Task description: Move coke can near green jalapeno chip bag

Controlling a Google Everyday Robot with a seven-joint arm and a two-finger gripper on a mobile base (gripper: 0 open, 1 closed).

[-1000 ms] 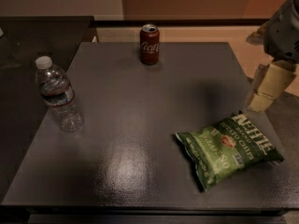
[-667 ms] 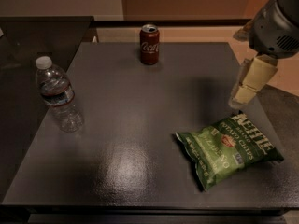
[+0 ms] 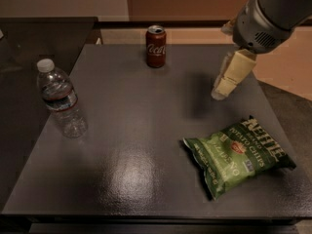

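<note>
The coke can (image 3: 156, 46) stands upright at the far edge of the dark table (image 3: 131, 130), a little left of centre. The green jalapeno chip bag (image 3: 239, 153) lies flat at the near right. My gripper (image 3: 222, 87) hangs from the grey arm (image 3: 273, 13) over the right side of the table. It is to the right of the can and nearer than it, and above and behind the bag. It holds nothing that I can see.
A clear plastic water bottle (image 3: 61, 99) with a white cap stands near the table's left edge. A second dark surface (image 3: 34, 38) adjoins at the far left. The floor shows past the table's right edge.
The arm and gripper have moved left, from beyond the table's right edge to over its right side, closer to the can. The can, bag and bottle have not moved.
</note>
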